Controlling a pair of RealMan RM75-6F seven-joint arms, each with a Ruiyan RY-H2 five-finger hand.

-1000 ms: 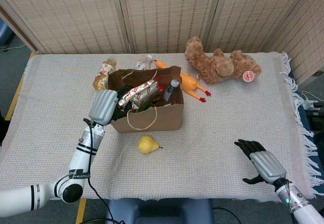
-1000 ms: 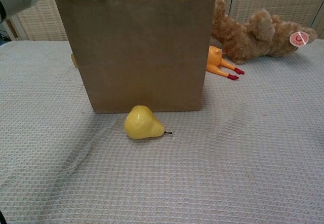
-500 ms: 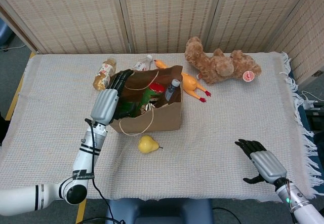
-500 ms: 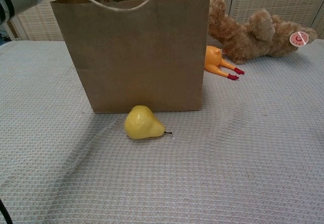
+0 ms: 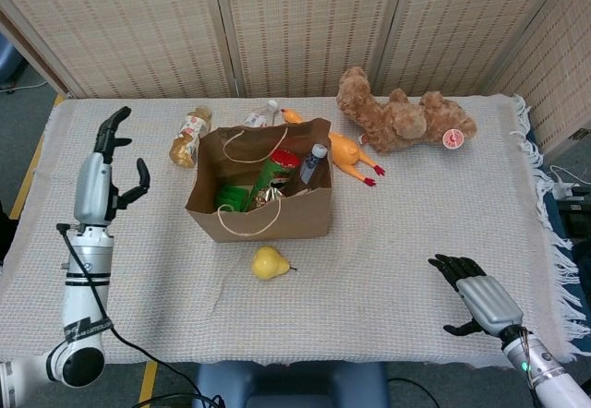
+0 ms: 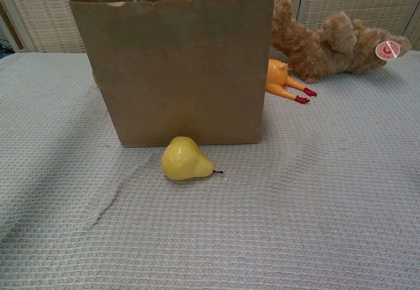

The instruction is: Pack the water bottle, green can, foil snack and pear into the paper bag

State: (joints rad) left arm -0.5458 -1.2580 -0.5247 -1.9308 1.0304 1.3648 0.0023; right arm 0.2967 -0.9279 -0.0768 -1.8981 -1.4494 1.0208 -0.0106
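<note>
- The paper bag stands upright, holding a green can, a bottle and possibly the foil snack.
- The pear lies on the cloth just before it, unpacked.
- The left hand and right hand are empty, fingers apart.

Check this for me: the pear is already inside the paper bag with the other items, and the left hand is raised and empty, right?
Not quite. The pear is not in the paper bag; it lies on the table just in front of it, as the chest view shows plainly. The rest holds: the left hand is raised and empty.
</note>
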